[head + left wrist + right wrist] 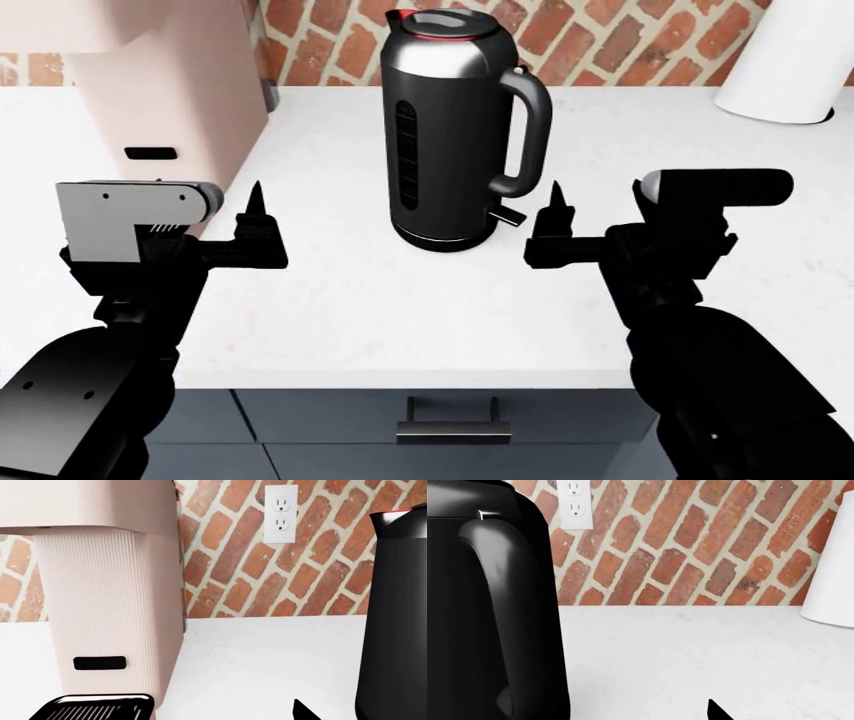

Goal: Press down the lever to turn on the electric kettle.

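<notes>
The electric kettle (447,130) stands upright in the middle of the white counter, glossy black with a silver band, a red-rimmed lid and its looped handle to the right. The lever (506,215) is a small dark tab at the handle's foot. My right gripper (597,235) hovers just right of the lever, apart from it, with one fingertip (557,197) showing; its jaws look open and empty. My left gripper (220,238) is left of the kettle, open and empty. The kettle also shows in the left wrist view (397,620) and the right wrist view (487,615), where the lever is hidden.
A pale pink boxy machine (160,80) with a black grille (93,707) stands at the back left, near my left gripper. A white cylinder (794,60) stands at the back right. A brick wall with an outlet (280,512) is behind. The counter (400,300) ends just in front of me.
</notes>
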`<state>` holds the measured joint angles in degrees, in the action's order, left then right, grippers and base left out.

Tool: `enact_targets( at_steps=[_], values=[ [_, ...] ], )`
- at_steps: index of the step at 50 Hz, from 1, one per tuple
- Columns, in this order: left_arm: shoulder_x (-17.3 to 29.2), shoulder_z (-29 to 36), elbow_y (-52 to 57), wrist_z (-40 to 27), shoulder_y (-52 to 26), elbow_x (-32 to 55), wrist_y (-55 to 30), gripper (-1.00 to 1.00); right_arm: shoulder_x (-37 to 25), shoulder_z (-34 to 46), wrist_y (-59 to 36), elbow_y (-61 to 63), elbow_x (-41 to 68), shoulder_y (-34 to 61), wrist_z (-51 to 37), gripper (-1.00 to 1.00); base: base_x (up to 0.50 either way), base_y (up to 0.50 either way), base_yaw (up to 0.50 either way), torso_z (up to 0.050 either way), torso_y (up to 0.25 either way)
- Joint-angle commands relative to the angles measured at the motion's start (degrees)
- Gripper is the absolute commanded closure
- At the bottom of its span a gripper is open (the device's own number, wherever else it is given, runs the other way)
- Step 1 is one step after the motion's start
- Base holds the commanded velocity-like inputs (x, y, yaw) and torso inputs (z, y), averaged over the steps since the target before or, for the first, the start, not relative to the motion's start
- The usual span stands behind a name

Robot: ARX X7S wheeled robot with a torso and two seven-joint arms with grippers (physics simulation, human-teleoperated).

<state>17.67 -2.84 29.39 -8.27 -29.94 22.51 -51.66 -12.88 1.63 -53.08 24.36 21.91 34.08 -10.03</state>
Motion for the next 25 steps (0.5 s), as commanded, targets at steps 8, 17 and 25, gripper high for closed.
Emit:
enact_targets(
  at_steps=[8,17,25],
  values=[
    [0.2,-0.1,0.1,-0.3,0.4,0.5,0.2,-1.00,-0.2,0.1,-0.1,0.3,0.7,-0.3,-0.5,-1.00,0.00,0.00,0.00,0.000,0.000],
    [0.3,0.0,0.2,-0.5,0.5,0.7,0.1,-1.00,-0.5,0.2,0.3,0.9,1.1,-0.7,-0.5,1.00,0.00,0.00,0.00,0.000,0.000],
    [0.4,0.2,0.0,-0.6,0.4,0.8,0.4,-1.00,-0.8,0.5,0.4,1.1,1.3,-0.9,-0.6,1.00,0.00,0.00,0.00,0.000,0.000]
  ],
)
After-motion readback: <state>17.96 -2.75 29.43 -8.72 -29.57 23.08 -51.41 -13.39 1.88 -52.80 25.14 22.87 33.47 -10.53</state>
